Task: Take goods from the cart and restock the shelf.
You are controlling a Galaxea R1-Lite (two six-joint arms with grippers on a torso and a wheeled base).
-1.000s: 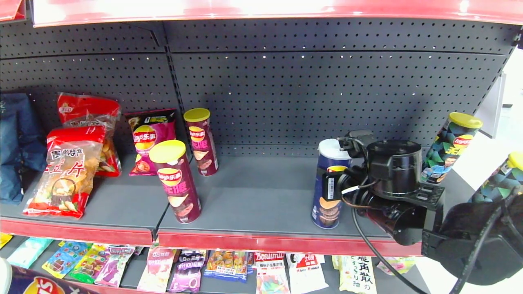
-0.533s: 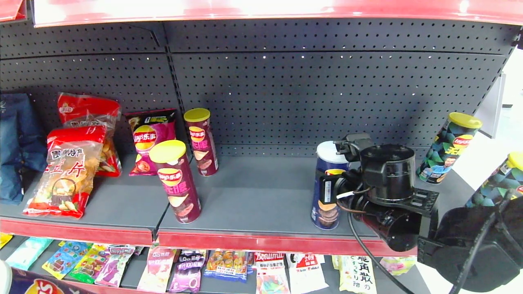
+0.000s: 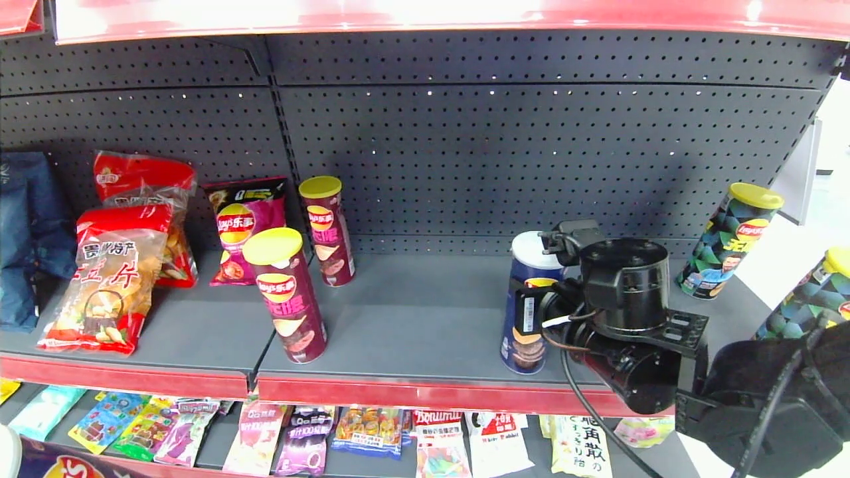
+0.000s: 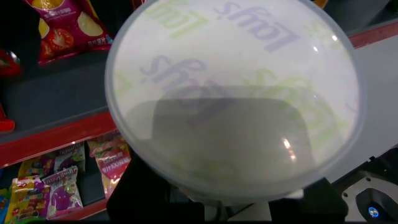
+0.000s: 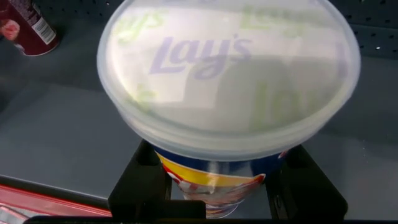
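The right claw (image 5: 217, 190) is clamped around a blue can (image 3: 529, 345), which is upright near the front lip of the shelf (image 3: 425, 312), right of its middle. The left claw (image 4: 227, 206) holds a second can (image 4: 233, 93), low at the robot's left in front of the shelf. Farther left on the shelf are a maroon can (image 3: 285, 299) and a red bag (image 3: 106, 279); a green can (image 3: 727, 242) stands at the right end.
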